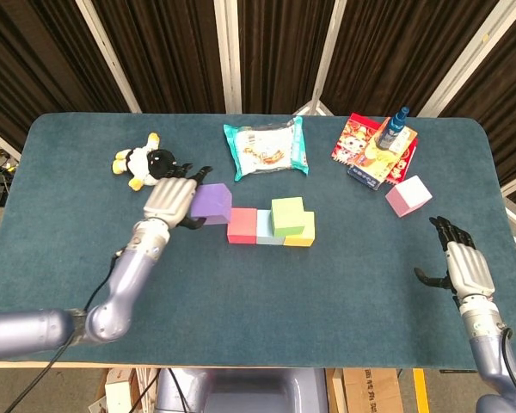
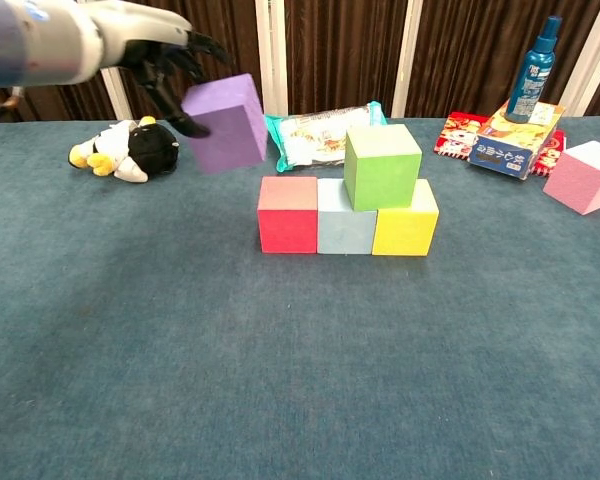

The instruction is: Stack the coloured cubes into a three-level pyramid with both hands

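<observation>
Gripping purple cube [image 2: 225, 122] in left hand [image 1: 169, 199], lifted off surface [image 1: 241, 292], up-left of red cube [image 2: 287, 214] in central row with pale blue cube [image 2: 346, 220], yellow cube [image 2: 406, 222]; green cube [image 2: 382, 166] atop. Right hand [image 1: 467, 268] near right edge, fingers apart, holding nothing; pink cube [image 1: 408, 195] beyond.

Three foam cubes sit in a row mid-table: red cube [image 1: 241, 225] left, pale blue cube [image 1: 267, 229] middle, yellow cube [image 1: 301, 231] right. A green foam cube [image 1: 286, 214] rests across the latter two. The left hand [image 1: 170, 200] holds a purple foam cube [image 1: 211, 203] up, left of the red one. A pink foam cube [image 1: 408, 195] lies well right.
</observation>
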Controlling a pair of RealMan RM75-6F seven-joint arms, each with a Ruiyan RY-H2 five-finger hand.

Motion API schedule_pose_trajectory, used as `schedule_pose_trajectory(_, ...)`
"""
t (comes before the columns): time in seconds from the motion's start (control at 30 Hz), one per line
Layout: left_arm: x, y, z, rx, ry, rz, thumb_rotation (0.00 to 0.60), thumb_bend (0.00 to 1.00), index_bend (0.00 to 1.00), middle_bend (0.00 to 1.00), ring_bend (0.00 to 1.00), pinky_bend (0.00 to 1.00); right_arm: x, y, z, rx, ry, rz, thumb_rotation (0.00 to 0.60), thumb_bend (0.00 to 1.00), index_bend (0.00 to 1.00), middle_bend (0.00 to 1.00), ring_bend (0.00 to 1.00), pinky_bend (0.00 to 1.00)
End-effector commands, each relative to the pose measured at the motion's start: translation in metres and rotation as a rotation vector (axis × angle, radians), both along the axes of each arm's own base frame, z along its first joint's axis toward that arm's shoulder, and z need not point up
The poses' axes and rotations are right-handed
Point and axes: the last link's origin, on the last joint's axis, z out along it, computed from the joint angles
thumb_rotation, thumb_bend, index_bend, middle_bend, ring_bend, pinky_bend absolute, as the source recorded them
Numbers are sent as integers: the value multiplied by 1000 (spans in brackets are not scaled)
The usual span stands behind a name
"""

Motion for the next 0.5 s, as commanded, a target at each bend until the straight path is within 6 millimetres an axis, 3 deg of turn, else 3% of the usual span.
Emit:
schedule_pose_trajectory(0.03,12,6,-15,-21,21,-6,600,413,93,366,49,75,-1,-1,0,0,-8,-7,600,313,0,0,0,0)
schedule_pose_trajectory(0.5,43,9,-52,-64,75,-42,600,413,93,375,49,76,-6,-3,0,1,-47,-35,600,312,0,0,0,0)
